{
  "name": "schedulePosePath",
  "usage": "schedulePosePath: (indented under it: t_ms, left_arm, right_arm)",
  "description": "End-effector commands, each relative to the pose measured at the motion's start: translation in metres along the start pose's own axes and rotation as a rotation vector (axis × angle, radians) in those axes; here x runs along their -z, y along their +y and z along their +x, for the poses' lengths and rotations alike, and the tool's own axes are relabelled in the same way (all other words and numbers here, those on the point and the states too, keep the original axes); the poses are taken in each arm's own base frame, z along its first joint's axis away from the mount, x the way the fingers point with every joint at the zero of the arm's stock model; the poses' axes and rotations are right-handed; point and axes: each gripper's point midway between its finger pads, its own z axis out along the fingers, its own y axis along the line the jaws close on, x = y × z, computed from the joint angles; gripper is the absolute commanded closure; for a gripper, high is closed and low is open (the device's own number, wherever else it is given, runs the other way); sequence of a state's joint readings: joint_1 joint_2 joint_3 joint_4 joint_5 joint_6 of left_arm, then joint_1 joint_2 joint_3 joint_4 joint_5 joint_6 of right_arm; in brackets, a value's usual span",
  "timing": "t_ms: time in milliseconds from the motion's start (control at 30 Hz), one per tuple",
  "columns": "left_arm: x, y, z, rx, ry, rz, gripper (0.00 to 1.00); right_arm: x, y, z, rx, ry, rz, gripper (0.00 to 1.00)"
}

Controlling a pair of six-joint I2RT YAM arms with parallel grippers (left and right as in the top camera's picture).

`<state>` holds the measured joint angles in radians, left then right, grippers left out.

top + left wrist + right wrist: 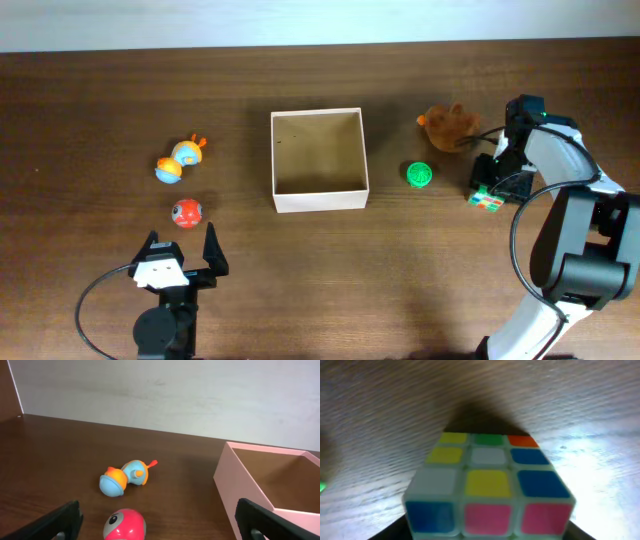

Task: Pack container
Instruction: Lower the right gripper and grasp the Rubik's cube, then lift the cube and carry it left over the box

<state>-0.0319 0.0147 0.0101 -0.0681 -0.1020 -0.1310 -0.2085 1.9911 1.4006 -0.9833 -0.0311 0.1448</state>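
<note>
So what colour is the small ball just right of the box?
The ball is bright green; the overhead view shows it best.

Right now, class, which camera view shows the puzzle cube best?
The right wrist view: the puzzle cube fills the frame, its coloured stickers plain to see, though slightly blurred. The overhead view shows only a small, partly covered patch of it. The left wrist view does not show it.

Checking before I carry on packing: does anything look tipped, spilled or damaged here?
Nothing stands out. The container sits upright and empty, and its walls look intact. The red ball, blue-and-orange toy, green ball, brown plush and puzzle cube lie on the table beside it, none visibly broken.
</note>
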Motion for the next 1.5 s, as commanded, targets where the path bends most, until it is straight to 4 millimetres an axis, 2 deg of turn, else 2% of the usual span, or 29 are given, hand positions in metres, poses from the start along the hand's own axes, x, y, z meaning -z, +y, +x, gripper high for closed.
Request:
schedulePosePath:
  t_ms: [0,167,500,767,967,1233,1367,1467]
  left_arm:
    - [0.000,0.002,-0.001,-0.015,-0.005,-0.008,0.01]
    - [0.000,0.002,-0.001,-0.015,-0.005,-0.008,0.01]
    - [0.000,0.002,-0.001,-0.015,-0.005,-0.008,0.01]
    - [0.000,0.002,-0.001,-0.015,-0.005,-0.008,0.01]
    - [0.000,0.002,-0.001,-0.015,-0.005,-0.008,0.01]
    - [0.000,0.002,-0.001,-0.015,-0.005,-0.008,0.01]
    - [0.000,0.002,-0.001,-0.015,-0.005,-0.008,0.01]
    - [0.000,0.002,-0.001,-0.015,-0.005,-0.008,0.01]
  right_arm:
    - [-0.006,0.010,0.004,0.072,0.021,-0.050,0.41]
    - [-0.006,0.013,0.003,0.094,0.015,-0.066,0.41]
    - [-0.006,0.017,-0.003,0.104,-0.013,-0.072,0.50]
    - [-0.005,0.019,-0.008,0.105,-0.032,-0.077,0.50]
    - [0.004,0.037,-0.012,0.162,-0.046,-0.180,0.50]
    - [0.040,0.073,-0.018,0.292,-0.072,-0.382,0.50]
    - [0.070,0.097,-0.015,0.405,-0.088,-0.531,0.50]
    - [0.101,0.119,-0.011,0.500,-0.123,-0.688,0.50]
